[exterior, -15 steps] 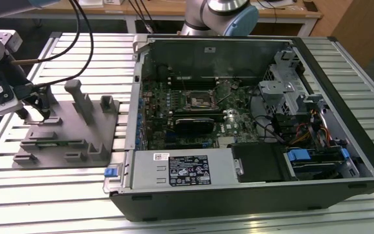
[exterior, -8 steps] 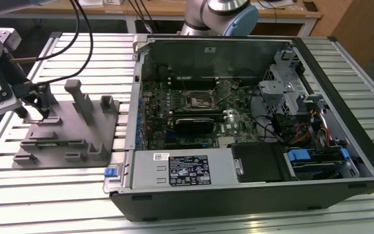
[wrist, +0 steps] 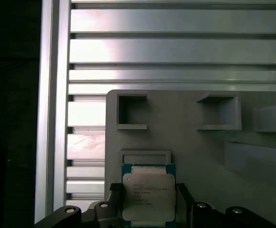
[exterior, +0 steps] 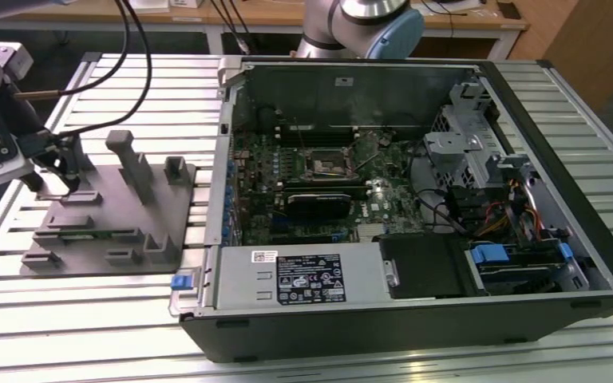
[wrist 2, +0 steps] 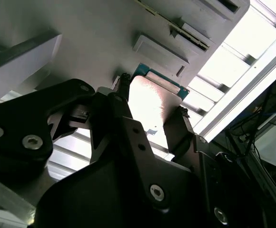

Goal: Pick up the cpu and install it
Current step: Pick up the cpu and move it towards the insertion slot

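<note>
Glare washes out the cpu [wrist 2: 150, 102] pinched between the jaws.

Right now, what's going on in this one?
The end effector has its fingers on either side of the processor chip, apparently gripping it, close over the grey fixture plate that lies beside the open computer case. The chip has not yet reached the motherboard socket inside the case.
</note>
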`<state>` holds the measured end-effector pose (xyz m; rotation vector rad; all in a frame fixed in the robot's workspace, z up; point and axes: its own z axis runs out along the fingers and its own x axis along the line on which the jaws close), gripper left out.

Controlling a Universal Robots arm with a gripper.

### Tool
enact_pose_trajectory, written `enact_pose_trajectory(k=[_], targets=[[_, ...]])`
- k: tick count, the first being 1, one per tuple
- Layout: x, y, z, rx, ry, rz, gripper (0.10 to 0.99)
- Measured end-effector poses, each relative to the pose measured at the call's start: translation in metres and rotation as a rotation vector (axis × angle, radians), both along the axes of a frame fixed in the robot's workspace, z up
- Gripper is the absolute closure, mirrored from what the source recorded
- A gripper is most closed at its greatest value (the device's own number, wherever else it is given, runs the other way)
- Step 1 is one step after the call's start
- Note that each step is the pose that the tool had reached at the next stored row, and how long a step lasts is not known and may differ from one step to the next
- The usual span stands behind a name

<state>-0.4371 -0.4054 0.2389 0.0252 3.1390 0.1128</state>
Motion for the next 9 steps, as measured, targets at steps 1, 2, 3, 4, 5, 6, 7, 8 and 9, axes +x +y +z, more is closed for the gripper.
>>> enact_pose_trajectory(k=[1, 2, 3, 4, 5, 6, 7, 8, 9], targets=[[0.0000, 0.0000, 0.0005, 0.000, 0.0000, 0.000, 0.549], [0.0000, 0.0000, 0.0009, 0.000, 0.0000, 0.000, 0.549], [0.0000, 0.0000, 0.0014, 0.000, 0.0000, 0.000, 0.549], [0.0000, 0.0000, 0.0018, 0.000, 0.0000, 0.000, 0.549], [0.0000, 0.0000, 0.0022, 0.000, 0.0000, 0.000, 0.549], [0.0000, 0.0000, 0.0026, 0.000, 0.0000, 0.000, 0.549], [0.0000, 0.0000, 0.0031, 0.000, 0.0001, 0.000, 0.549], [0.0000, 0.0000, 0.0035, 0.000, 0.0001, 0.000, 0.549], [0.0000, 0.0000, 0.0038, 0.000, 0.0000, 0.000, 0.549]])
